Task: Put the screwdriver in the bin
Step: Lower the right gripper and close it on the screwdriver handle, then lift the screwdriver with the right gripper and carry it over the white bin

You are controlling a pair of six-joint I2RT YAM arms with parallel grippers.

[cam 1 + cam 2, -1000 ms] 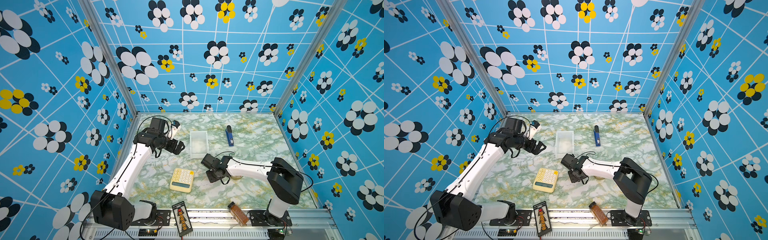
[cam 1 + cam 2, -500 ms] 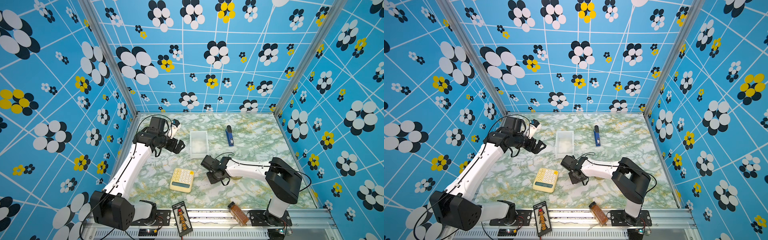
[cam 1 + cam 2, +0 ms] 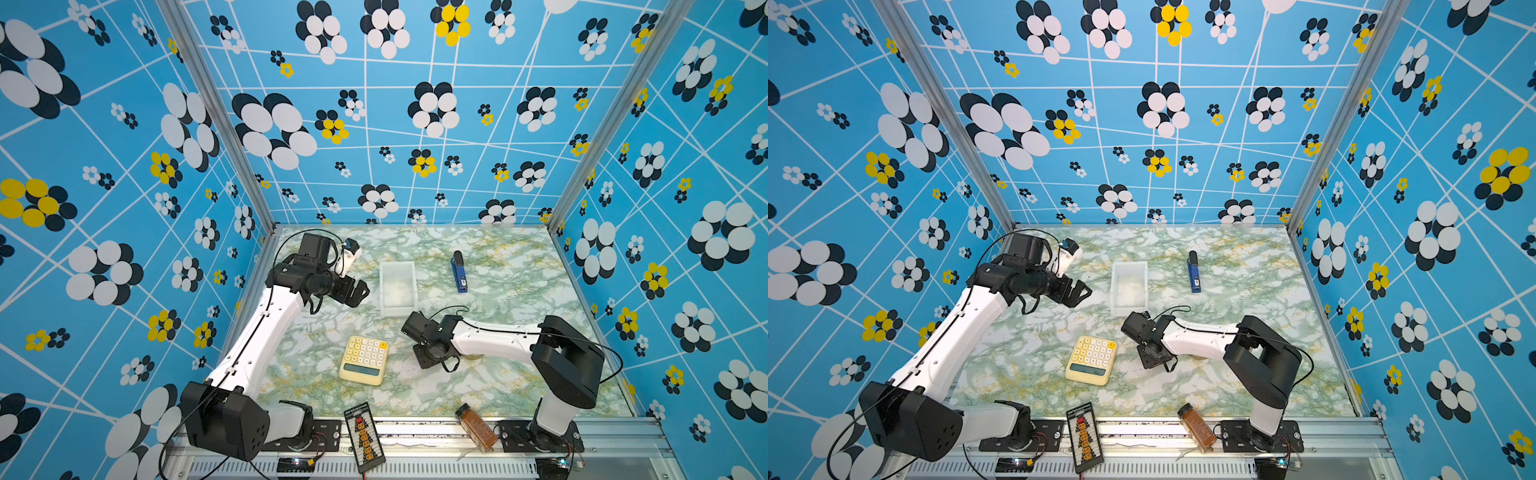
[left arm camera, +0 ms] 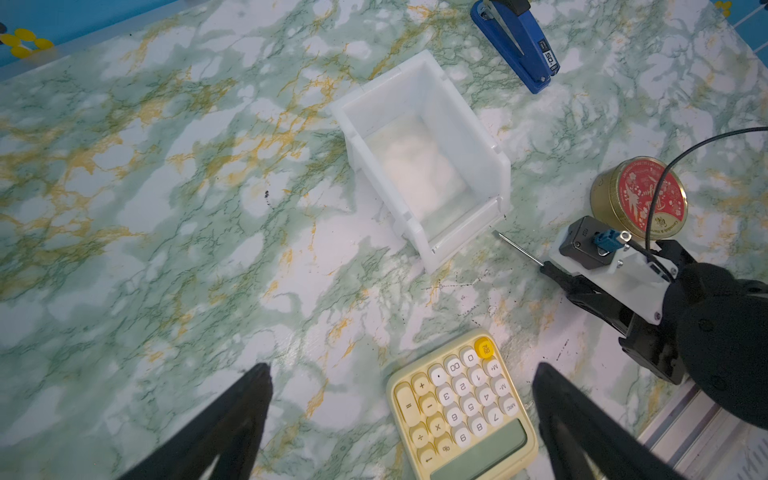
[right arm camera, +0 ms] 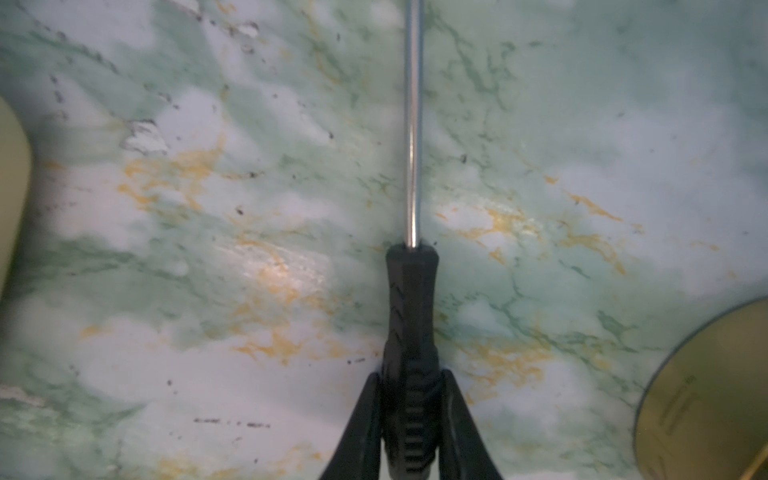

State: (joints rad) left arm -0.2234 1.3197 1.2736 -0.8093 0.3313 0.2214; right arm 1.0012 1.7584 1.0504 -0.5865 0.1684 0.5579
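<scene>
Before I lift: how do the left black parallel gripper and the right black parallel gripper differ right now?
Jaws: the left gripper stands wide open; the right gripper is shut.
Load: the left gripper holds nothing; the right gripper clamps the black handle of the slim silver-shafted screwdriver.
Place: the left gripper hangs left of the white translucent plastic bin; the right gripper works off its near end.
Both have black tapered fingers.

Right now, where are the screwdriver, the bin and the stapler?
screwdriver (image 5: pixel 409 299): right wrist view, black handle.
bin (image 4: pixel 390 97): left wrist view, white wall.
stapler (image 3: pixel 459 274): in a top view, blue body.
</scene>
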